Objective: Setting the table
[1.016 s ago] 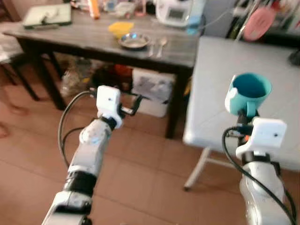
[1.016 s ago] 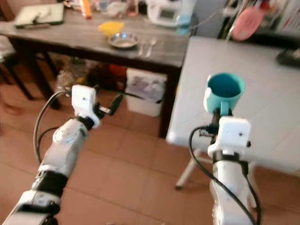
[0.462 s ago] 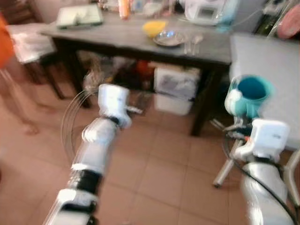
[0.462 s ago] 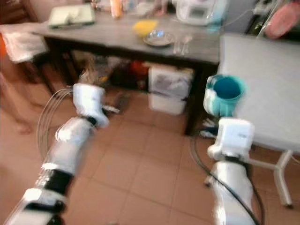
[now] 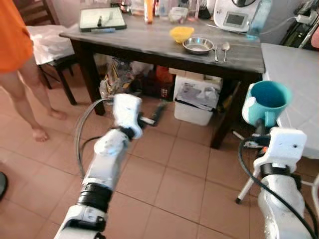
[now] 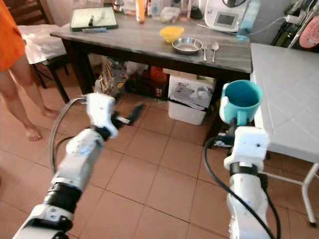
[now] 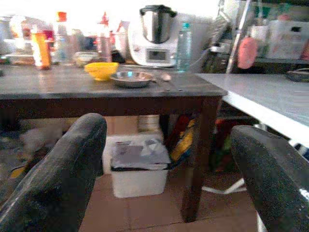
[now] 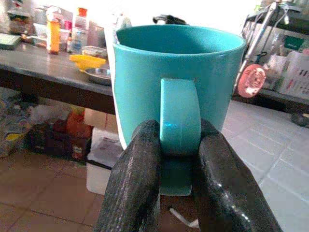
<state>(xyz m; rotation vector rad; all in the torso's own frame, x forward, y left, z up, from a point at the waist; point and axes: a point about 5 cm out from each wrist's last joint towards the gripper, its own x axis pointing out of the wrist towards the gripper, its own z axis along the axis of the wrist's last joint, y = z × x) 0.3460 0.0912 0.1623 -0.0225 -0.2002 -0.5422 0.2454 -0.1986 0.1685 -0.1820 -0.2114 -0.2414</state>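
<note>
Since the earlier frames the camera has swung, so the dark wooden surface (image 5: 149, 42) now lies at about 12 o'clock and a person's bare leg (image 5: 31, 94) and orange garment (image 5: 12, 35) have come into sight at 9 to 10 o'clock; the picture has also sharpened. At 3 to 4 o'clock the right gripper (image 8: 176, 145) holds the teal mug (image 5: 266, 102) upright above the tiled floor (image 5: 169, 184), its jaws pinching the mug's handle (image 8: 177, 116) from both sides, with the white table (image 5: 294, 84) just beyond the mug at 2 to 3 o'clock. The left gripper (image 5: 155, 113) reaches forward near the picture's middle, over the floor and short of the dark surface, its jaws spread wide with nothing between them. On that surface, at 12 to 1 o'clock, a yellow bowl (image 5: 181, 33) sits just beside a steel plate (image 5: 198, 47), and a fork and a spoon lie just beside the plate at its 3 o'clock. A white kitchen appliance (image 5: 235, 15) stands behind them, and a green tray (image 5: 101, 18) lies toward 11 o'clock. Under the surface sits a white bin (image 5: 197, 97).
</note>
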